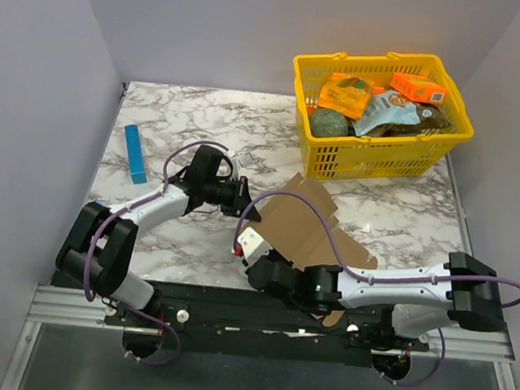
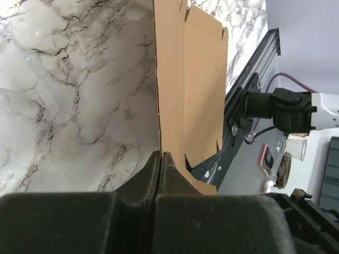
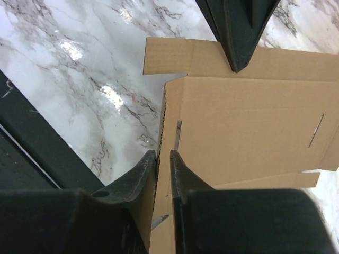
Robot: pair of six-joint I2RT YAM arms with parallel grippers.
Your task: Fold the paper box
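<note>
**Two arms at the box.** The box [image 1: 305, 225] is a flat brown die-cut sheet, seemingly tilted up from the table [image 1: 172, 242] between both arms. The left gripper [image 2: 160, 156] is pressed together on one edge of the sheet, which runs straight ahead of its fingertips, seen edge-on. The right gripper [image 3: 161, 159] has a neighbouring edge loose in the narrow gap between its fingers. The panels spread ahead and to its right.

We judge the sheet light and thin, stiff across its panels yet ready to bend at the creases. It may slip or crumple under a hard pinch. We would take hold on a panel close beside a crease, not on the small tabs.
</note>
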